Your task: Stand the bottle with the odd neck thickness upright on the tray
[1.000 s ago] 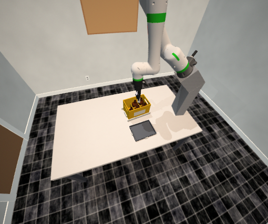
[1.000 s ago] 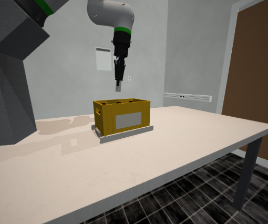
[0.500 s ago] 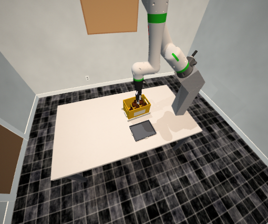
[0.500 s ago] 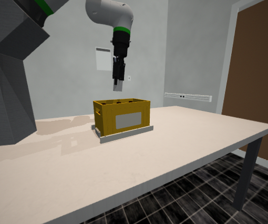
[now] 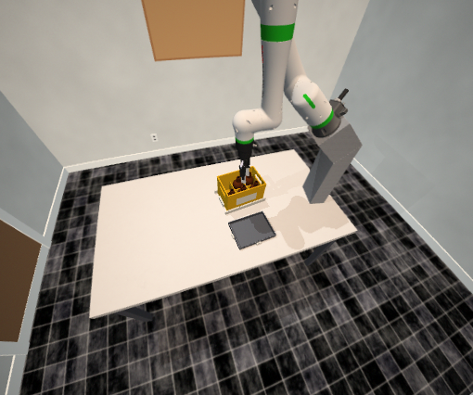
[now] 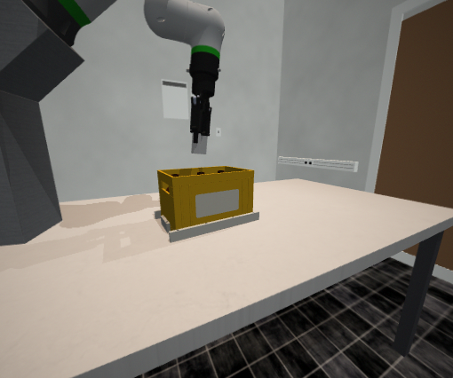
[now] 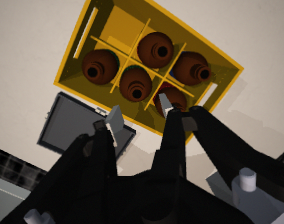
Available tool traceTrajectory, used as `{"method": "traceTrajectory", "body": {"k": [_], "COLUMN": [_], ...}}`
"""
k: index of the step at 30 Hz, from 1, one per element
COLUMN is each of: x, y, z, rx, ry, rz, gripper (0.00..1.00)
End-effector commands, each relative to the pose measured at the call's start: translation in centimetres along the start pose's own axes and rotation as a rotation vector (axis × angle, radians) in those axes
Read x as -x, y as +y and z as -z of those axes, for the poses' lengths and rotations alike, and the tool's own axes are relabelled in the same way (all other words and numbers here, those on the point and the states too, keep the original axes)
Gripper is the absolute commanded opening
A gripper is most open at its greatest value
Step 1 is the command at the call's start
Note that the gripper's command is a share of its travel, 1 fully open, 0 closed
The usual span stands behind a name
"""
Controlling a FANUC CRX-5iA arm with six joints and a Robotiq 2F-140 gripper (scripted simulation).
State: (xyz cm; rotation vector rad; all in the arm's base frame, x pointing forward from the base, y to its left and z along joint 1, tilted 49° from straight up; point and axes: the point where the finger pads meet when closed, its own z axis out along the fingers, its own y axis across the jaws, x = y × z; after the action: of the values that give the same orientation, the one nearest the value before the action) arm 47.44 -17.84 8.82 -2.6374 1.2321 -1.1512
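Note:
A yellow crate [image 5: 241, 187] stands on the table and holds five brown bottles, all upright; in the wrist view the crate [image 7: 148, 65] shows them in its compartments, with one compartment empty. I cannot tell which neck differs. The dark grey tray [image 5: 251, 230] lies flat in front of the crate, and part of it shows in the wrist view [image 7: 73, 125]. My gripper [image 7: 141, 108] hangs above the crate, fingers pointing down, partly open and holding nothing. It also shows in the exterior view [image 6: 199, 144], a short way above the crate's rim [image 6: 205, 170].
The crate rests on a low grey base [image 6: 211, 226]. The arm's grey pedestal [image 5: 332, 162] stands at the table's right edge, beside the crate and tray.

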Motion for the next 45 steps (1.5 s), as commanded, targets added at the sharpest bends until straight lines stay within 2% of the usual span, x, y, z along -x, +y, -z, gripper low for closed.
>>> {"method": "traceTrajectory", "body": {"k": [1, 23, 45], "x": [0.0, 0.0, -0.2], "y": [0.0, 0.0, -0.2], "z": [-0.1, -0.3, -2.5], "rx": [-0.059, -0.059, -0.059], "ry": [0.084, 0.084, 0.085], "rz": [-0.001, 0.0, 0.0], "gripper": [0.44, 0.44, 0.44]}}
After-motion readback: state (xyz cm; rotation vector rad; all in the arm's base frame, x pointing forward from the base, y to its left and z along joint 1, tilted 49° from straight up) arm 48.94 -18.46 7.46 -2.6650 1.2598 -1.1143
